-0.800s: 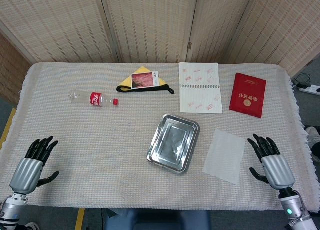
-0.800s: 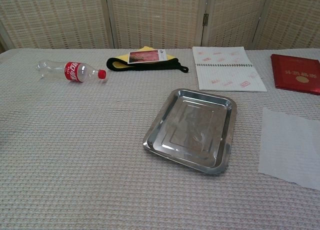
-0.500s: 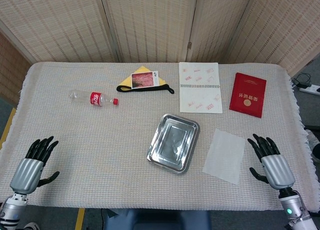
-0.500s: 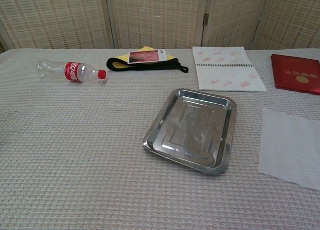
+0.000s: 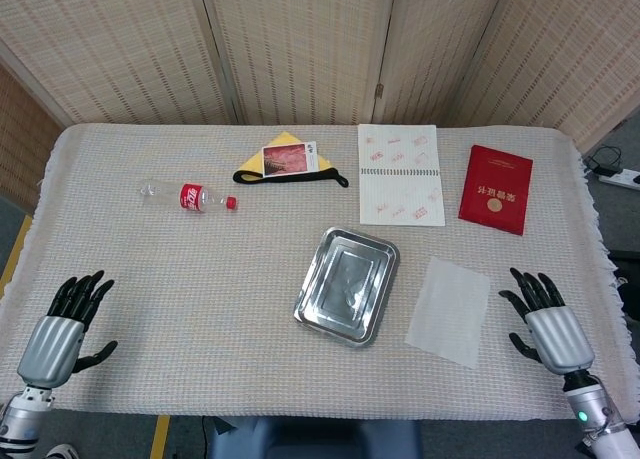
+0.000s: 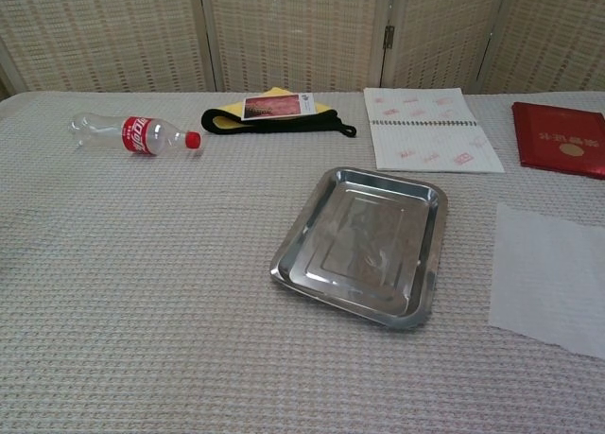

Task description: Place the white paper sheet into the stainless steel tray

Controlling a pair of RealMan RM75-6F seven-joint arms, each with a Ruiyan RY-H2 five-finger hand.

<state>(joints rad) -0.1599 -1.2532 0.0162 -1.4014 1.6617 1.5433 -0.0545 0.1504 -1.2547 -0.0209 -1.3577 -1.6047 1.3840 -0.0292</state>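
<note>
white paper sheet point(image 5: 449, 311) flat on the table point(image 5: 200, 279), just right of the stainless steel tray point(image 5: 347, 285); outside it | right hand point(image 5: 548, 322) near the sheet's right edge, apart from it; fingers spread, holding nothing | left hand point(image 5: 62, 323) at near-left table edge; fingers spread, empty

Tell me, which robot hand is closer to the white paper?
Right. The right hand sits just beside the white paper sheet; the left hand is far across the table.

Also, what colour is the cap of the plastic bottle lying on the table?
Red. The bottle cap shows best in the chest view.
</note>
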